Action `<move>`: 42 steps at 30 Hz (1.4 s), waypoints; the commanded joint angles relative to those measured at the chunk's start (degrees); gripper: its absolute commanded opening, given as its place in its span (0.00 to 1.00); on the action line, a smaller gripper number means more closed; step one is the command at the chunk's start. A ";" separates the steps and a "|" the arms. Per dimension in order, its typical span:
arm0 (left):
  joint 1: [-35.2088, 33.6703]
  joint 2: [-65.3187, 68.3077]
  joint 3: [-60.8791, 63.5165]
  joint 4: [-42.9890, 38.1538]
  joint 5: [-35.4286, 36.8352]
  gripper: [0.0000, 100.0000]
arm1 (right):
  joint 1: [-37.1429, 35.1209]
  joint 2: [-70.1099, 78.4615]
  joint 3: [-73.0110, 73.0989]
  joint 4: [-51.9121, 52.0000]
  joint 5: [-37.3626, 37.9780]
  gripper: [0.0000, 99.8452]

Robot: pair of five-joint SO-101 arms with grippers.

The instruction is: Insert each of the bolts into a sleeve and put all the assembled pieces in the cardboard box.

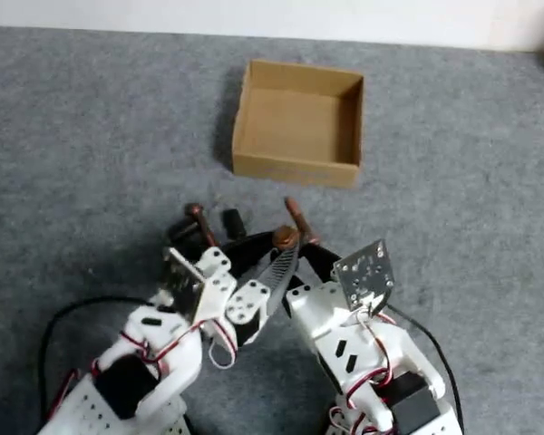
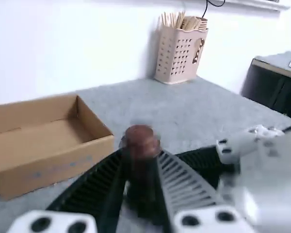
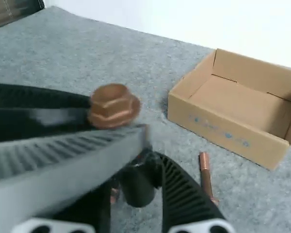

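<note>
High view shows the cardboard box [image 1: 295, 168] open on the grey carpet [image 1: 91, 136], its floor bare cardboard. Near it, the left gripper [image 2: 140, 158] is partly open around a bolt [image 2: 140, 137], head up. The right gripper [image 3: 136, 174] is closed around a black sleeve [image 3: 136, 189] close to that bolt. A loose bolt [image 3: 205, 174] lies between grippers and box. A perforated basket [image 2: 177, 56] holds wooden sticks [image 2: 177, 19].

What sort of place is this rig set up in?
Probably an indoor office or hobby-lab bench: grey felt-like matting covers the work surface, a plain white wall runs behind it, and a perforated basket of wooden sticks stands at the wall.
</note>
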 commanded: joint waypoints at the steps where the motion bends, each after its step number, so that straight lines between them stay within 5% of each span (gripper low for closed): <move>1: 0.75 -2.95 0.22 7.21 1.85 0.40 | 2.33 -0.75 -1.36 -1.19 -0.70 0.01; 3: 0.84 -2.42 0.22 9.93 3.43 0.51 | 2.33 -0.75 -1.36 -1.19 -0.62 0.01; 5: 0.84 -2.15 0.22 10.20 3.69 0.51 | 2.24 -0.75 -1.36 -1.27 -0.62 0.01; 14: 0.13 -2.07 -5.67 2.90 3.78 0.26 | 2.24 -0.75 -1.27 -1.27 -0.62 0.01; 20: -9.71 -2.07 -6.11 -3.69 8.79 0.00 | 2.24 -0.13 -1.10 -3.82 0.26 0.00; 30: -22.11 0.22 -0.48 -5.19 14.15 0.01 | 2.42 -0.04 0.40 -4.18 5.10 0.00; 36: -29.67 17.71 -0.13 -16.88 14.07 0.01 | 2.68 6.29 -2.42 -6.20 9.05 0.00; 42: -34.86 49.01 -11.03 -23.91 14.24 0.01 | 8.66 38.02 -21.85 -10.68 12.31 0.00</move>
